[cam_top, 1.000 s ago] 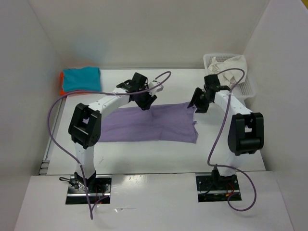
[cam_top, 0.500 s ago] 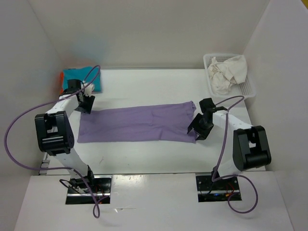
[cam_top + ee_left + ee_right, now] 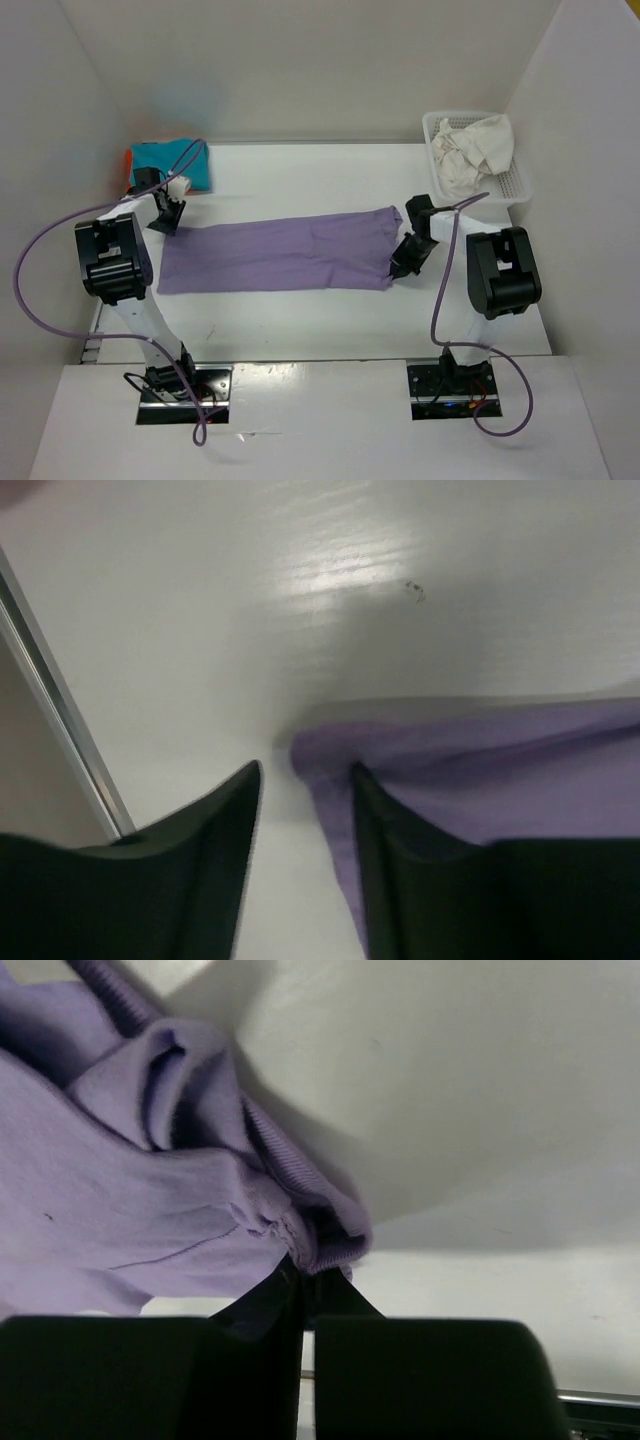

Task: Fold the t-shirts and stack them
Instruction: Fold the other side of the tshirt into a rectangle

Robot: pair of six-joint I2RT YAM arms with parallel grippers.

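Both grippers sit at the ends of the purple shirt (image 3: pixel 280 258), set for a fold.
The shirt lies as a long strip mid-table. The right gripper (image 3: pixel 300 1272) is pinched on its bunched right hem; the left gripper (image 3: pixel 305 778) stands spread astride the left corner. A clean fold likely needs the left to close on every layer before either end lifts. How many layers the right holds, and whether a left finger sits under the cloth, cannot be made out.

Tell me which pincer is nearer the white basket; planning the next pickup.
Right. Right pincer sits left of the basket, nearer the front; left pincer is across the table.
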